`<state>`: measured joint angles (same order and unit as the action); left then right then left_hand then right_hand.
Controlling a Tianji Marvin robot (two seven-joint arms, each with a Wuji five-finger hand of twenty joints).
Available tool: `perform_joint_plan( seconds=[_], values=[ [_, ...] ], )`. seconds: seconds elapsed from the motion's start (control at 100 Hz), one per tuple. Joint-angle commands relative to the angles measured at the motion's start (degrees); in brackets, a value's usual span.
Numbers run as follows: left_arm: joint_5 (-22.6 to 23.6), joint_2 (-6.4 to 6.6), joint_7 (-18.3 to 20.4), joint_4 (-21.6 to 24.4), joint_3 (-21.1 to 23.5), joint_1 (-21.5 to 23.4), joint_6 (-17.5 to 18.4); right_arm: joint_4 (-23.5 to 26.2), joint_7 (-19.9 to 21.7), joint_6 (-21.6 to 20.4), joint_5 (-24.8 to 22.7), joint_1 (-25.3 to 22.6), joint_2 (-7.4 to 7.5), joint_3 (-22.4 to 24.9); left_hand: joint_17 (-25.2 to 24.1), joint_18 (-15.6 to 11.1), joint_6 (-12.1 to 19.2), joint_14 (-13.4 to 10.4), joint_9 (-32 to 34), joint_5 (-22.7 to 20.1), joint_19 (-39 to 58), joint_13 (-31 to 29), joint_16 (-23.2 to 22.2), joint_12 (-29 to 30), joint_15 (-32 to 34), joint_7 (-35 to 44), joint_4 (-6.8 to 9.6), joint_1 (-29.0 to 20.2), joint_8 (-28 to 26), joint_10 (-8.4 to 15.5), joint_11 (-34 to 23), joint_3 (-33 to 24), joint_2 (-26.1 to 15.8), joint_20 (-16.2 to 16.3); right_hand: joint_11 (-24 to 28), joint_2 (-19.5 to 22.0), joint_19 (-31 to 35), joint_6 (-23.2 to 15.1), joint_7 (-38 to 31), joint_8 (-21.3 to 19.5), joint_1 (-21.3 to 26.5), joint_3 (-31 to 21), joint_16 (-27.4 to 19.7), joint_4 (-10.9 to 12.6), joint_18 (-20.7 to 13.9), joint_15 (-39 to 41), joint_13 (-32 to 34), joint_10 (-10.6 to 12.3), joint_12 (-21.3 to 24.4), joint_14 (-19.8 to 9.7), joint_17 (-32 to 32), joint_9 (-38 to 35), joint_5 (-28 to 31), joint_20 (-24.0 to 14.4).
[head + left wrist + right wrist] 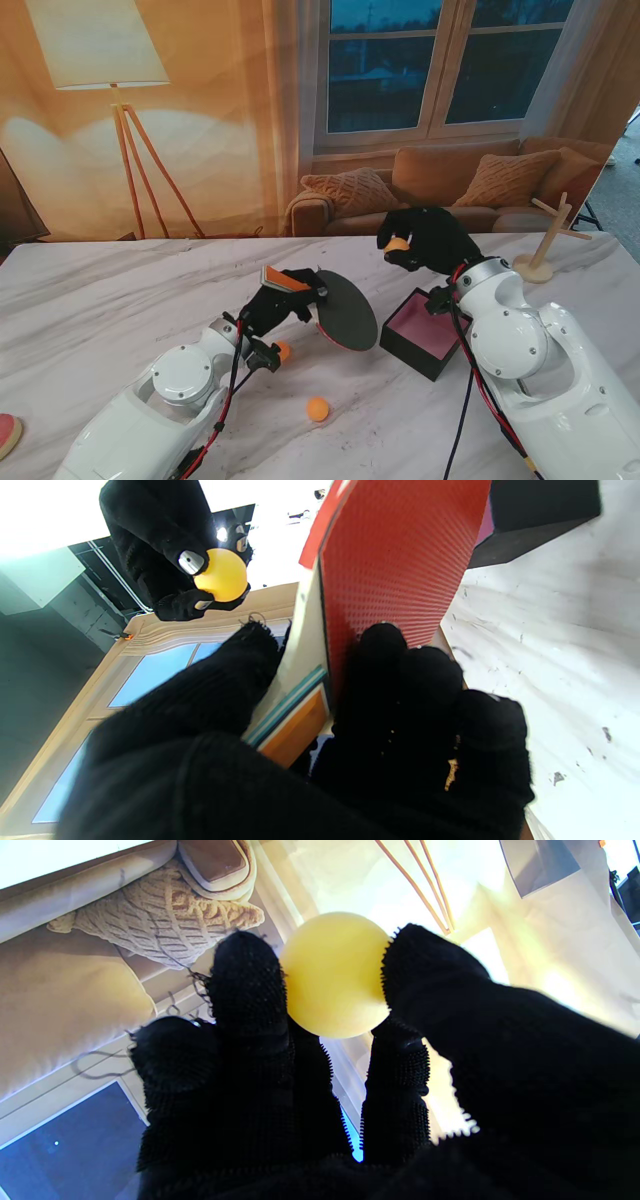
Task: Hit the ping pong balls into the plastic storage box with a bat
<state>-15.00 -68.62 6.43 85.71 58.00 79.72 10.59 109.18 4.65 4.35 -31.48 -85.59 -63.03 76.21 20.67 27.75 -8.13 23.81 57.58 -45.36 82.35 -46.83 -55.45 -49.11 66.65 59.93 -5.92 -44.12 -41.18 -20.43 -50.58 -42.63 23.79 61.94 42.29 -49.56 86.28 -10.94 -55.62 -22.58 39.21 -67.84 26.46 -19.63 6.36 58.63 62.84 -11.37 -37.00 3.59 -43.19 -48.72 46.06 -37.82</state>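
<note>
Right hand (432, 240) with ball (398, 243) over box (428, 331)

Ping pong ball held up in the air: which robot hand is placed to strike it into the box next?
Left. The left robot hand grips the bat beside the box; the right robot hand only pinches the ball.

Backdrop behind white marble table (120, 290): printed living room, tan sofa (440, 195) with knit cushions (350, 190), dark window (440, 65), lit tripod floor lamp (105, 60). Warm orange wall glow.
</note>
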Motion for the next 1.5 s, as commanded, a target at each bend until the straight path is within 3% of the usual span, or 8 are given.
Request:
perform_joint_plan(
  seconds=[0.0, 0.45, 0.61, 0.82, 0.91, 1.07, 1.16, 1.49],
  values=[
    [0.0, 0.32, 1.0, 0.3, 0.3, 0.5, -0.6, 0.4, 0.1, 0.6, 0.2, 0.4, -0.37, 0.1, 0.6, -4.4, -0.6, 4.0, -0.2, -1.5, 0.8, -2.8, -0.7, -1.0, 1.9, 3.4, -0.84, 0.0, -0.9, 2.8, 0.4, -4.0, -0.4, 1.8, 4.9, 5.6, 0.0, 2.7, -8.1, -2.6, 7.0, -4.0, -0.1, 4.3, -1.9, -1.2, -0.2, 7.0, -2.6, -2.4, 0.3, -5.3, 5.8, -0.8],
    [-0.6, -0.08, 0.3, -0.6, 0.0, 0.2, -0.7, 1.7, -0.2, -0.5, 0.9, 0.3, -0.44, -0.2, -0.9, -4.6, -0.4, 4.3, -0.5, -1.7, -0.5, -1.6, -0.2, -0.8, 0.7, 3.4, -0.9, 0.2, -1.1, 3.1, 0.8, -4.9, 0.2, 1.5, 3.5, 5.5, -2.2, 2.4, -7.7, -2.4, 5.9, -3.8, -1.1, 4.2, -1.9, -3.4, -1.9, 7.2, -2.0, -2.2, 1.9, -3.6, 4.2, 0.2],
    [-1.2, -0.41, -0.2, -0.9, -0.7, -0.3, -0.2, 1.8, 0.9, -0.8, 1.0, -0.2, -0.22, -0.3, -1.1, -4.6, -0.4, 4.4, -0.5, -1.7, -0.7, -1.5, -0.2, -0.7, 0.4, 3.4, -1.02, 0.1, -1.1, 3.1, 1.1, -4.8, 0.1, 1.4, -0.2, 5.0, -4.5, 2.6, -4.8, -1.0, 3.0, -3.6, -1.6, 3.7, -1.2, -6.1, -4.0, 7.5, -0.3, -1.5, 4.2, -0.3, 0.0, 1.3],
    [-2.7, -1.16, -1.7, -1.3, -1.6, -0.8, 0.2, 0.9, 0.4, -0.8, 1.3, -0.1, -0.35, -0.6, -1.4, -4.6, -0.5, 4.4, -0.5, -1.8, -0.9, -1.5, -0.3, -0.7, 0.3, 3.3, -1.16, -0.2, -0.9, 3.0, 1.3, -4.9, 0.4, 1.3, -0.4, 4.6, -6.2, 2.9, -4.1, -0.9, 2.1, -3.6, -1.2, 3.5, -1.0, -7.2, -5.4, 7.4, -0.1, -1.6, 6.0, 1.3, -1.3, 2.3],
    [-3.2, -1.37, -2.0, -1.5, -1.9, -1.2, 0.3, 0.8, 0.6, -0.8, 1.5, -0.2, -0.28, -0.6, -1.4, -4.6, -0.6, 4.3, -0.4, -1.9, -0.9, -1.4, -0.3, -0.7, 0.3, 3.4, -1.19, -0.2, -0.9, 3.0, 1.2, -4.9, 0.3, 1.3, -1.1, 4.0, -7.6, 2.6, -1.7, -0.7, -2.1, -3.7, 0.2, 2.9, 0.3, -9.4, -8.1, 8.1, 2.8, -1.8, 8.7, 6.6, -4.7, 3.5],
    [-3.2, -1.54, -2.4, -1.8, -2.1, -1.5, 0.5, 1.0, 2.8, -0.6, 0.9, -0.3, 0.18, 0.0, -1.2, -4.5, -0.6, 4.3, -0.3, -2.0, -0.8, -1.5, -0.4, -0.7, 0.2, 3.4, -1.19, -0.2, -0.9, 2.9, 1.2, -5.0, 0.4, 1.3, -4.2, 6.8, -8.5, 3.3, 8.9, -5.1, -10.4, -3.2, 1.6, 5.3, 0.2, -12.6, -13.7, 8.5, 6.6, -2.3, 14.4, 15.0, -8.7, 1.7],
    [-3.1, -1.58, -2.5, -1.9, -2.2, -1.7, 0.8, 1.1, 3.4, -0.6, 1.3, -0.6, 0.3, 0.2, -1.2, -4.5, -0.5, 4.3, -0.2, -2.1, -0.8, -1.6, -0.4, -0.7, 0.3, 3.5, -1.18, -0.2, -0.9, 3.0, 1.1, -5.1, 0.5, 1.3, -5.4, 8.0, -9.0, 4.0, 13.4, -8.6, -13.1, -2.5, 1.8, 10.5, 0.3, -13.0, -15.0, 8.6, 7.5, -2.0, 15.7, 17.3, -9.5, 0.9],
    [-3.8, -1.95, -3.5, -1.7, -2.4, -1.6, 0.7, 0.7, 2.6, 0.0, 0.6, -0.5, 0.15, -0.2, -0.9, -4.5, -0.6, 4.3, 0.1, -2.2, -0.6, -2.0, -0.5, -0.8, 0.4, 3.6, -1.18, 0.0, -1.0, 2.9, 0.9, -5.4, 0.5, 1.2, -6.1, 8.0, -9.4, 4.2, 14.6, -10.1, -13.7, -2.3, 1.8, 11.5, -0.1, -13.4, -16.1, 8.4, 7.9, -2.2, 16.5, 19.8, -10.4, 0.7]
  ],
)
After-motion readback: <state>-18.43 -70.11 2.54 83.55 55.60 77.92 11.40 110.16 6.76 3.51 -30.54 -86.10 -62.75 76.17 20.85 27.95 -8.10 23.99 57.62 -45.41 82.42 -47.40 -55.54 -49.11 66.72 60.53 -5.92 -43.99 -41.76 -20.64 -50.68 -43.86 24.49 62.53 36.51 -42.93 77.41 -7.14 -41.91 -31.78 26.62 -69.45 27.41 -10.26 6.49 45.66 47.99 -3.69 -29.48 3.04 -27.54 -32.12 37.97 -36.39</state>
